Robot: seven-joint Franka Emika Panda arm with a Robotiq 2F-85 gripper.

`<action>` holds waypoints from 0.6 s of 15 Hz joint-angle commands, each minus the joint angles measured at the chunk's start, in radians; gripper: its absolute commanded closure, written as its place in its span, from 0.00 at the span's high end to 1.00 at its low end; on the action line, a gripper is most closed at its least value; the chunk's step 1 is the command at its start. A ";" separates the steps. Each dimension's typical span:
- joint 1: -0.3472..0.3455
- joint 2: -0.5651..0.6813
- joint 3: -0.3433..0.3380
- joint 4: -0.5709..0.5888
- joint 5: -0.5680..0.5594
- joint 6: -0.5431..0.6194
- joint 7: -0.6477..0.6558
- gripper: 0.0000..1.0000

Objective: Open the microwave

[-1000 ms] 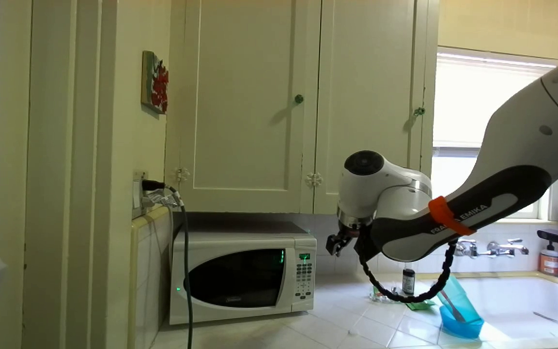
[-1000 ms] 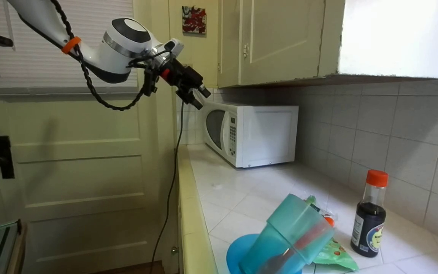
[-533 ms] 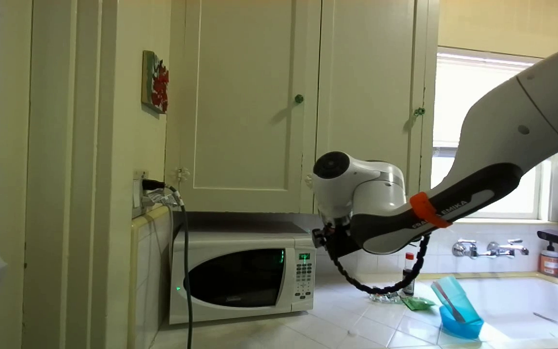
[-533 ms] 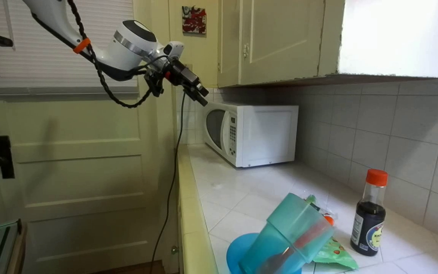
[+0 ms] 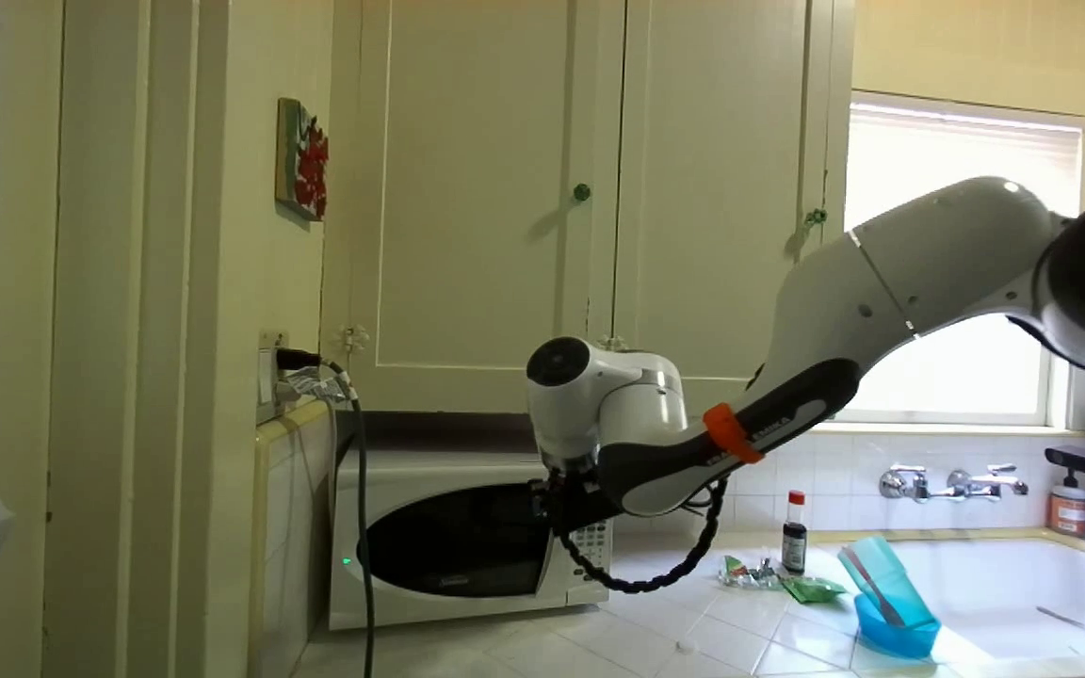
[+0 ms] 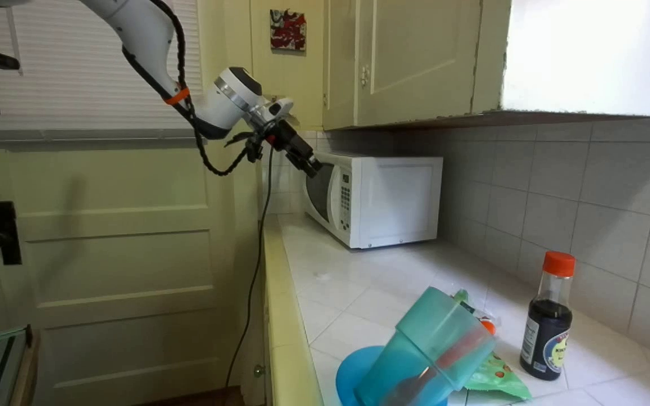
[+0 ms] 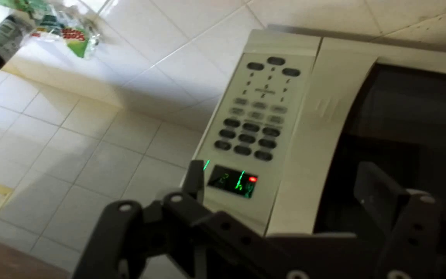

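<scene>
The white microwave [image 5: 439, 617] stands on the counter below the cabinets, its door closed in both exterior views. Its dark door window [image 5: 453, 551] is partly covered at the upper right by my arm. In the wrist view the picture is upside down, with the control panel [image 7: 258, 116] left of the pale door handle strip [image 7: 312, 162]. My gripper [image 7: 283, 180] stands open, one finger over the panel's display side and one over the dark glass, nothing held between them. An exterior view has the gripper [image 6: 313, 168] by the door's upper front; whether it touches cannot be told.
Cream wall cabinets [image 5: 486, 235] hang just above the microwave. A dark cable [image 5: 364, 508] runs down in front of its left side. Along the counter are a tilted teal cup [image 6: 426, 344], a red-capped bottle [image 6: 548, 327] and a green packet [image 6: 497, 378], beside the sink [image 5: 995, 603].
The arm has swung toward the microwave and come lower, bringing the gripper from beside the control panel to in front of the door. The wrist has also turned. The microwave has not moved.
</scene>
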 commanded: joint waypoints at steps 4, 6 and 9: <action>0.434 0.277 -0.385 0.328 0.094 -0.069 -0.099 1.00; 0.507 0.320 -0.449 0.401 0.120 -0.117 -0.108 1.00; 0.587 0.345 -0.502 0.462 0.171 -0.238 -0.119 1.00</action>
